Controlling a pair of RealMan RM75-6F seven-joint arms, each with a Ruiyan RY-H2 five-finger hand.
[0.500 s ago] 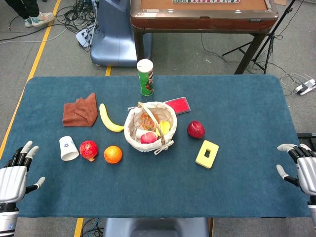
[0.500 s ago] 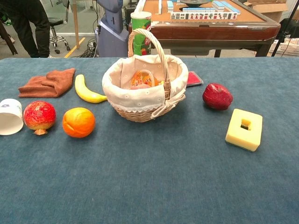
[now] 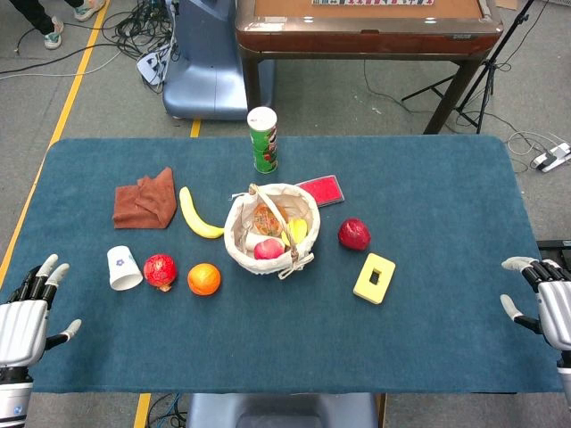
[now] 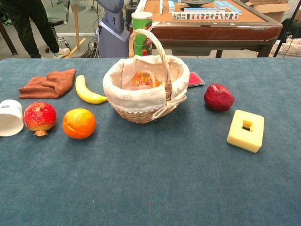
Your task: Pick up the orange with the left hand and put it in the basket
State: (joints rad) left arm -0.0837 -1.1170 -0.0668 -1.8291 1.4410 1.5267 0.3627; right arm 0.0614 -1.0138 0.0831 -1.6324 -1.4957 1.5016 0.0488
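The orange point(image 3: 204, 279) point(image 4: 79, 123) lies on the blue table, left of the basket and right of a pomegranate point(image 3: 160, 271) point(image 4: 39, 117). The wicker basket point(image 3: 239, 239) point(image 4: 123, 100), lined in white cloth, holds several items. My left hand point(image 3: 25, 316) is held above the table's near left corner, fingers spread, holding nothing, well away from the orange. At the near right edge my right hand point(image 3: 546, 303) is also open and empty. Neither hand shows in the chest view.
A white cup point(image 3: 123, 267), brown cloth point(image 3: 144, 201), banana point(image 3: 197, 214), green can point(image 3: 263, 140), red box point(image 3: 322, 190), dark red fruit point(image 3: 353, 234) and yellow block point(image 3: 375, 278) lie around the basket. A wooden table point(image 3: 366, 22) stands behind.
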